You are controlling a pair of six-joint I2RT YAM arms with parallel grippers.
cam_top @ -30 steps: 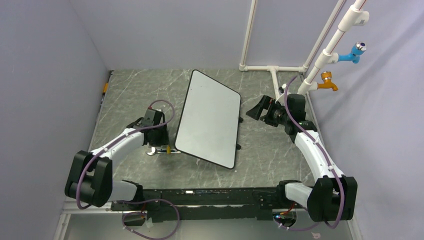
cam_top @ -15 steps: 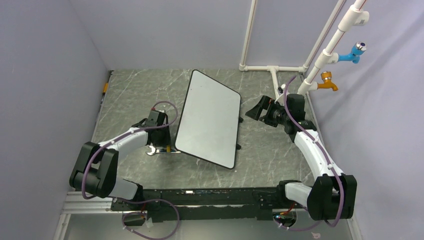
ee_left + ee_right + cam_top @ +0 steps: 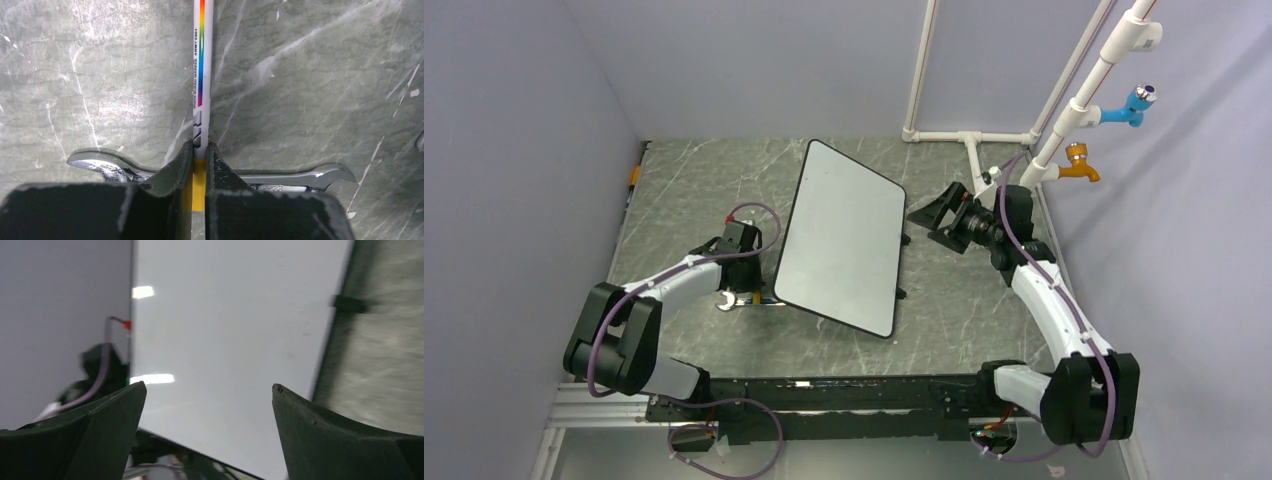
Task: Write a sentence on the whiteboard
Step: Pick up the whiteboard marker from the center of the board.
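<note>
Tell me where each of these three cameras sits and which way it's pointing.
Top external: above and behind the bases, looking down on the table; the left arm and right arm show.
Left wrist: on the left arm, looking down past the left hand, shut on a marker crossing a wrench.
Right wrist: on the right arm, facing the whiteboard past its open right hand.
Shared: top and right wrist both show the whiteboard.

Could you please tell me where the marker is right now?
In the left wrist view, the marker lies across a wrench, pinched in the left claw, beside the near-left corner of the whiteboard.
</note>
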